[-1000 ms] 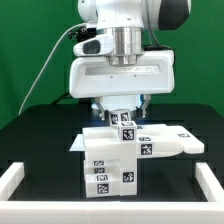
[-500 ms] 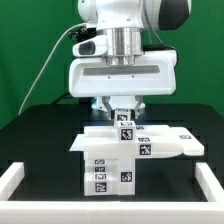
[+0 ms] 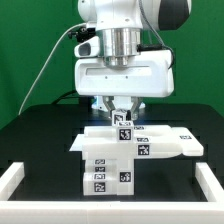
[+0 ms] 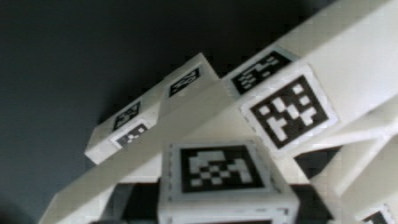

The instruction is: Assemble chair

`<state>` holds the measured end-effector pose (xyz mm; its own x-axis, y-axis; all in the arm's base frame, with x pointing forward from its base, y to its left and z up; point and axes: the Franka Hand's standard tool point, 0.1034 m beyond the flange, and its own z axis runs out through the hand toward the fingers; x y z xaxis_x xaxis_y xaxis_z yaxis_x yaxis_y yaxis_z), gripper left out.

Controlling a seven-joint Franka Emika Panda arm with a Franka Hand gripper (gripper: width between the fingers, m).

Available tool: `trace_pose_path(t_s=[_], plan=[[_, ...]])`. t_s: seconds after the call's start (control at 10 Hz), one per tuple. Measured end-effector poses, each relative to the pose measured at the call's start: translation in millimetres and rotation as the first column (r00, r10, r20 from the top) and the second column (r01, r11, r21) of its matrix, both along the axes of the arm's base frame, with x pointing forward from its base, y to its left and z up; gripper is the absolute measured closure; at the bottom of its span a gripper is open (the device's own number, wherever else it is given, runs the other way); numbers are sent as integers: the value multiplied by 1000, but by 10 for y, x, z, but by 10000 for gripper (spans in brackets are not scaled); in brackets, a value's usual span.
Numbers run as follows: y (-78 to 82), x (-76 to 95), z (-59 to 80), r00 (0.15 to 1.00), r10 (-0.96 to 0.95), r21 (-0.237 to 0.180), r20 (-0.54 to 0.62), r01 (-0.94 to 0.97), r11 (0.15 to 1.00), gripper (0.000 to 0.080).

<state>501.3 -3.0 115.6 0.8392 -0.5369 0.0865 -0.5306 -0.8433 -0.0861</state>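
Observation:
The chair is a stack of white blocky pieces with square tags (image 3: pixel 108 165) at the table's middle. A flat white piece (image 3: pixel 168 142) juts out toward the exterior view's right. My gripper (image 3: pixel 121 112) hangs straight down over the stack, shut on a small white tagged piece (image 3: pixel 123 127) standing on top of the assembly. In the wrist view the same small piece (image 4: pixel 222 172) fills the space between the dark fingers of my gripper (image 4: pixel 224 206). The larger tagged chair pieces (image 4: pixel 285 100) lie beyond it. The base of the small piece is hidden.
A low white border rail runs along the table's near corners, at the exterior view's left (image 3: pixel 14 178) and right (image 3: pixel 207 185). The table top is black (image 3: pixel 40 135), with a green backdrop behind the arm.
The fingers have drawn in around the small tagged piece, and the hand has stayed at the same height. The chair pieces have shifted slightly to the exterior view's left.

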Motion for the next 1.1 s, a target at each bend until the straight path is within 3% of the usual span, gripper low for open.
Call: trace_pose_path(t_s=[0.1, 0.2, 0.3, 0.4, 0.5, 0.6, 0.7, 1.1], plan=[[-1, -1, -1, 1000, 21, -3, 0, -21, 1000, 464], [-1, -2, -1, 999, 49, -6, 1, -49, 999, 327], [0, -4, -1, 997, 74, -10, -1, -74, 997, 327], [-5, -6, 9, 965, 263, -35, -13, -264, 964, 192], [-57, 10, 31, 880, 473, -53, -30, -474, 879, 163], [-49, 5, 30, 841, 540, -61, -37, -541, 839, 163], [-25, -32, 8, 748, 661, -72, -59, -664, 745, 152], [-38, -43, -3, 579, 812, -81, -78, -815, 573, 151]])
